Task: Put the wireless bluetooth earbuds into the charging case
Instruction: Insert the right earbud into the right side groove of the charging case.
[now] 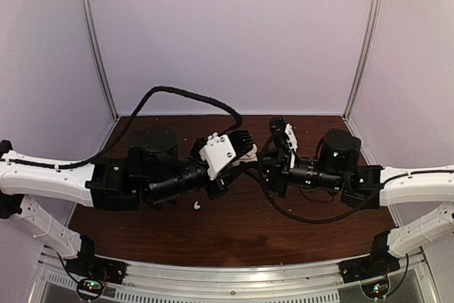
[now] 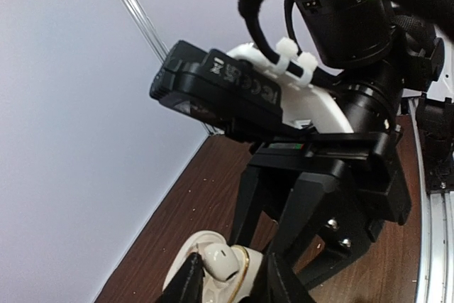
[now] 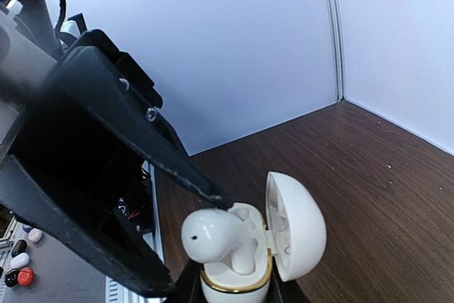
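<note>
Dark wooden counter (image 1: 234,235), pale walls. The right tool (image 3: 234,290) clamps the open white egg-shaped charging case (image 3: 296,225). A white plastic earbud (image 3: 206,235) stands half-seated inside. The left tool (image 2: 235,279) straddles it; whether it is gripping, I cannot tell. Pressing home probably remains.

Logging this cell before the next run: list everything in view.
charging case: one, white with gold rim, lid open, between the two arms
seated earbud: one, white, standing in the case
loose earbud: one, white, on the table in front of the left arm
table: one, dark brown wood
walls: pale, on three sides
left fingers: two, black, straddling the seated earbud, one tip touching it
right fingers: two, black, shut on the case's base
</note>
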Motion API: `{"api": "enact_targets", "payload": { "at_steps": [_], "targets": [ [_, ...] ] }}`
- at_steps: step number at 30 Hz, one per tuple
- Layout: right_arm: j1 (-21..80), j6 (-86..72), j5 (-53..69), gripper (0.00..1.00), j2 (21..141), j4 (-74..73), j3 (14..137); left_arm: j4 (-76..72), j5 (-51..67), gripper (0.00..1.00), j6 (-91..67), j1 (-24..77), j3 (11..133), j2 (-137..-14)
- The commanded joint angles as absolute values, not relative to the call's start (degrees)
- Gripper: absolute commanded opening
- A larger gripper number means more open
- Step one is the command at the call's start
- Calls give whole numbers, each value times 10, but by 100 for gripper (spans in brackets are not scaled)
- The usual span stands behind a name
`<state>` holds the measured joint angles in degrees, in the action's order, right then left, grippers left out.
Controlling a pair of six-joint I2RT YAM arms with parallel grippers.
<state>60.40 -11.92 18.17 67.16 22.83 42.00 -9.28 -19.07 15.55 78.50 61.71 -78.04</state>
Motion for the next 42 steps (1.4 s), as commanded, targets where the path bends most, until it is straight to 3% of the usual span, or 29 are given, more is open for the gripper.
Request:
{"api": "enact_targets", "payload": {
  "at_steps": [1,8,14,27,42],
  "targets": [
    [592,-121,158,0,659,289,432,-70,-156,36,147,805,606,-749],
    [591,-114,166,0,647,295,405,-92,-151,57,132,805,582,-701],
    [591,-69,169,0,632,279,390,-116,-184,97,54,803,556,-655],
    [581,-186,287,0,683,398,355,-45,-80,98,-87,723,607,-671],
    [582,-170,297,0,689,354,384,-5,-30,97,-117,690,660,-750]
  ]
}}
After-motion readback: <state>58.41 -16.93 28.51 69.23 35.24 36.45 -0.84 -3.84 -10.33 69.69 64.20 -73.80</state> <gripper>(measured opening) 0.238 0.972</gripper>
